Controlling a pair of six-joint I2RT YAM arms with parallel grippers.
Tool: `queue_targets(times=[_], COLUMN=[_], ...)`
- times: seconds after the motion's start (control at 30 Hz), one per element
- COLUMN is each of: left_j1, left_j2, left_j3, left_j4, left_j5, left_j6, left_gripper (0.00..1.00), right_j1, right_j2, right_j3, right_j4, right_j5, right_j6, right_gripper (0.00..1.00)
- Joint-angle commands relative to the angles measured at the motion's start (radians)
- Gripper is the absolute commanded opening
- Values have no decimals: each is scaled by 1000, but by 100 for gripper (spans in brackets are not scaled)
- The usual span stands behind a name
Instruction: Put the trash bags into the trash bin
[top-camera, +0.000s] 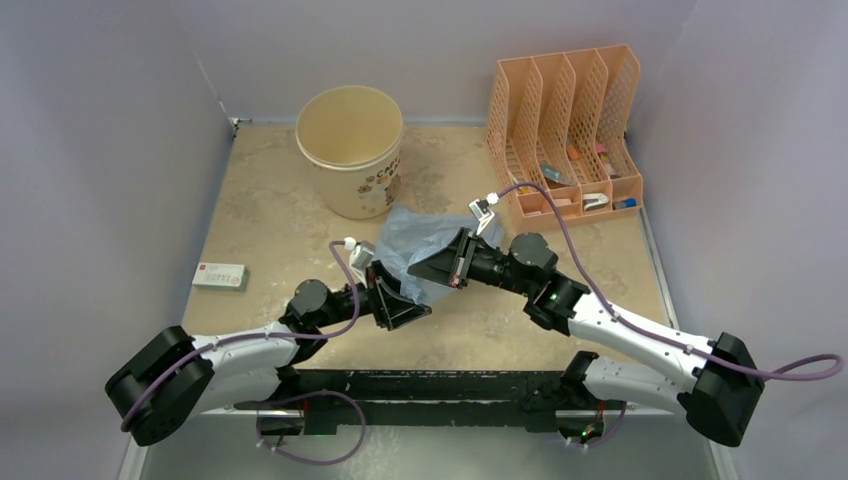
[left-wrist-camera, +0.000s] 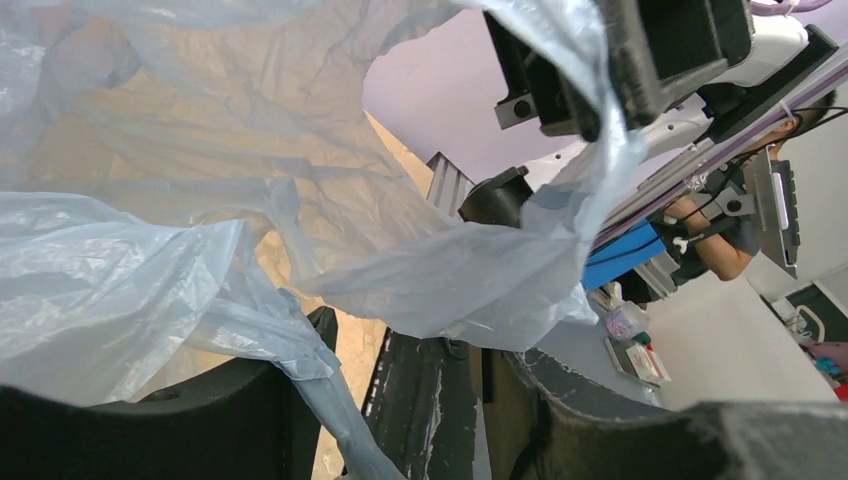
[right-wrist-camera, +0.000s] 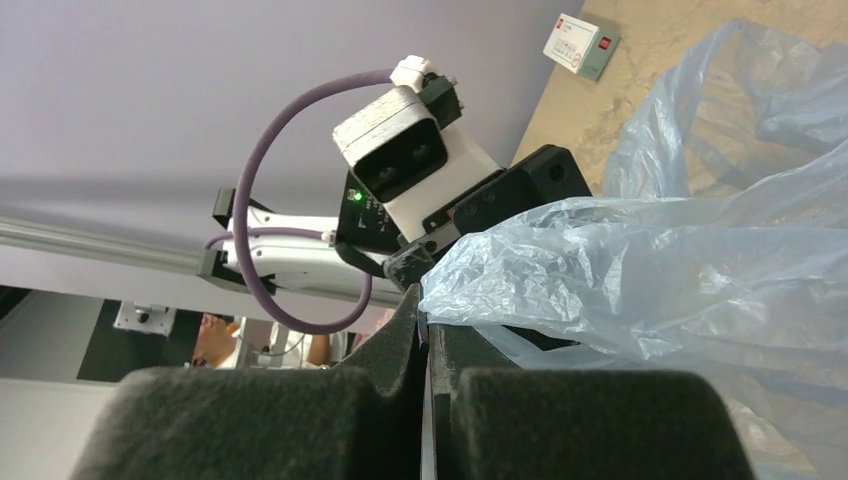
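Nearest, the two arms reach in from the near edge of the worktop (top-camera: 270, 215) and meet around its middle. The left fingers (left-wrist-camera: 180, 430) stand apart. A twisted fold of the trash bag (top-camera: 420, 240) runs down beside one of them and loose film lies over it, but nothing is pinched between them. Just beyond and to the right, the right fingers (right-wrist-camera: 300, 420) are pressed tight together, clamped on a crumpled edge of the bag. In the left wrist view the pale-blue film hangs from that grip and sags across toward the left fingers, so part of the bag is off the worktop. How much of it rests on the surface cannot be told. The bag is thin, crinkled and translucent. It sits around the middle of the worktop, outside the trash bin (top-camera: 345, 190) and just on its near right side. A small white box (top-camera: 220, 275) with a red mark lies flat near the left edge, well apart from the bag. Farther back, the bin stands upright toward the far edge, left of centre, with its mouth upward and brown prints on its side. At the far right corner stands an orange mesh file organizer (top-camera: 565, 110) with small items in the bottom of its slots.
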Motion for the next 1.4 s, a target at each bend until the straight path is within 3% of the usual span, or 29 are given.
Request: queue_targets(times=[0.0, 0.23, 0.5, 0.57, 0.63, 0.7, 0.83, 0.93, 1.03, 1.1, 1.27, 1.37], left_j1=[-4, -3, -2, -3, -3, -3, -3, -3, -2, -3, -3, -3], left_j2=[18, -13, -45, -50, -48, -47, -42, -40, -54, -69, -106, -116], left_j3=[31, -7, -6, -3, -3, 0, 7, 1, -6, -1, 25, 24], left_j4=[150, 152, 139, 111, 96, 87, 67, 71, 72, 59, -1, -9], left_j5=[35, 105, -52, -108, -138, -134, -78, -49, -45, -42, -22, -23], left_j6=[14, 14, 36, 30, 33, 45, 60, 61, 61, 68, 84, 76], left_gripper=[53, 60, 62, 54, 33, 22, 21, 2, 0, 0, 0, 0], right_j1=[-5, -7, -7, -7, -7, -7, -8, -8, -8, -8, -8, -7], right_j2=[6, 38, 54, 49, 48, 49, 54, 61, 62, 60, 35, -4], right_j3=[3, 42, 62, 63, 64, 68, 88, 107, 109, 107, 126, 118], right_j4=[48, 13, 5, 1, -2, -1, 0, -8, -14, -18, -79, -116], right_j5=[44, 65, 34, 34, 30, 31, 32, 32, 35, 24, 51, 76], right_j6=[23, 11, -1, -3, -4, -1, -4, -13, -26, -42, -186, -267], right_gripper=[0, 0, 0, 0, 0, 0, 0, 0, 0, 7, 46, 64])
